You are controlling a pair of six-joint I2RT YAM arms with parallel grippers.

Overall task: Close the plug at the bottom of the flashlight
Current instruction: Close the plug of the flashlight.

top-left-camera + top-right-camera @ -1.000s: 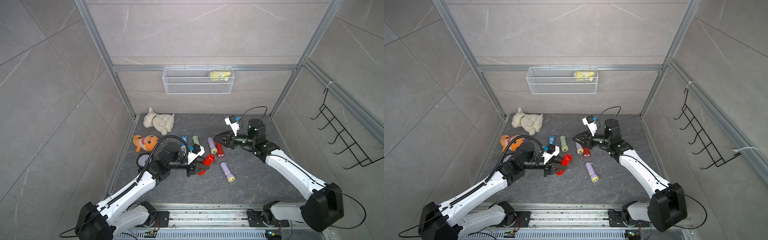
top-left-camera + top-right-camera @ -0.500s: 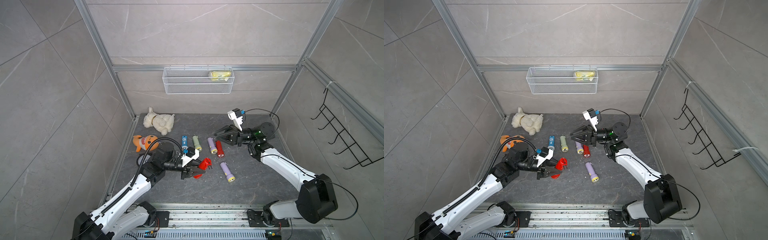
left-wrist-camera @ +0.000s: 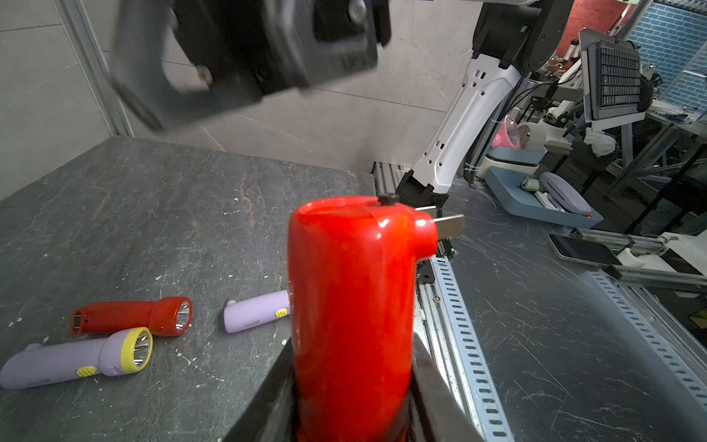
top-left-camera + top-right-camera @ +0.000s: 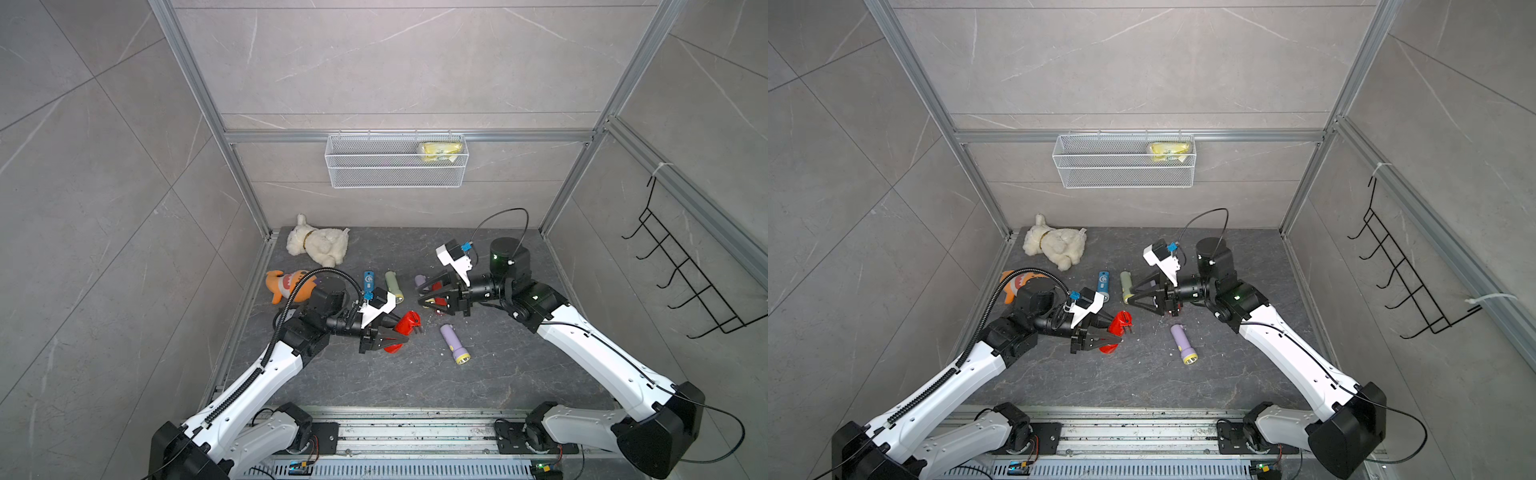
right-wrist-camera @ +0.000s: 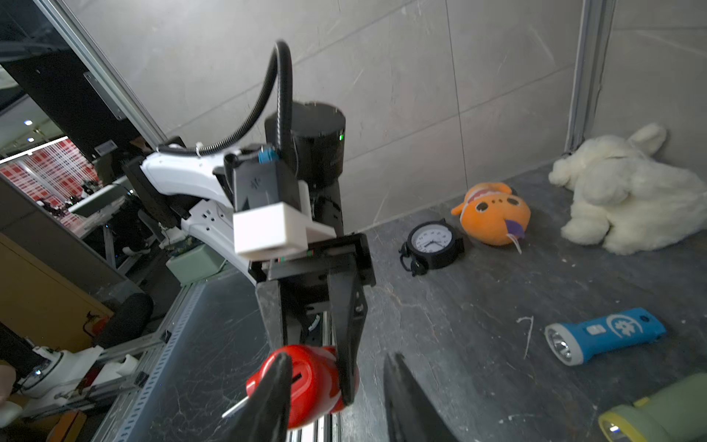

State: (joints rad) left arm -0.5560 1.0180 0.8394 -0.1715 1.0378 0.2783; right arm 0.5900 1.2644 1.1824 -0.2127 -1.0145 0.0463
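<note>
Pinching the red flashlight in my left fingers, I point its folded-out plug end toward my spread right fingers, close by.

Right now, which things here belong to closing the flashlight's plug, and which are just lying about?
In the job: red flashlight in the left end effector; its plug; right end effector.

Lying about: purple flashlight, second purple flashlight, blue flashlight, green flashlight, spare red flashlight, white plush, orange plush, clock.

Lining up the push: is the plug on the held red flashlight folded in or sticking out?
Out. The red plastic flashlight in the left hand shows metal prongs jutting from its end.
</note>
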